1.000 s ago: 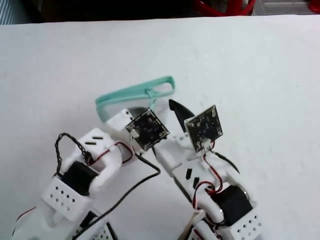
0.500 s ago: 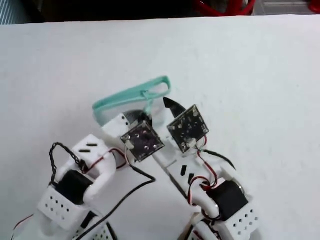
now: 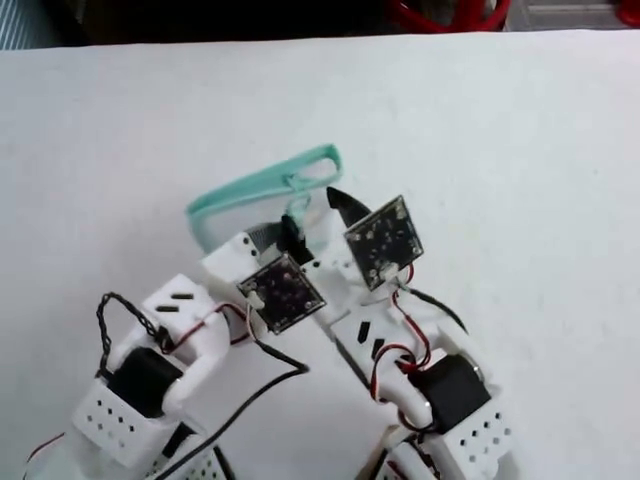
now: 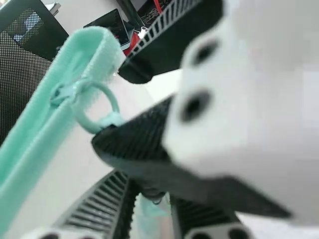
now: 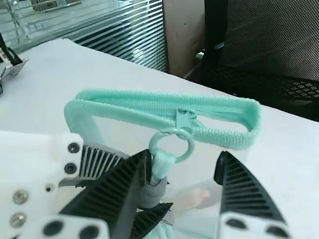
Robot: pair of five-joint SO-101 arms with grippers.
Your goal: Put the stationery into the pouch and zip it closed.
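The left end effector (image 4: 149, 205) pinches the mint pouch (image 5: 124, 112) just below its zipper ring (image 5: 172, 144). The right end effector (image 5: 183, 158) is spread, one jaw touching that ring.

Pouch (image 3: 262, 189): one
Zip pull ring (image 5: 172, 145): one
Left end effector (image 4: 147, 201): one
Right end effector (image 5: 182, 175): one
Desk (image 3: 500, 150): one

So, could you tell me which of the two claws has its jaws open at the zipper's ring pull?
The right claw: its jaws stand apart beside the ring pull, whereas the left claw is pinched on the pouch.
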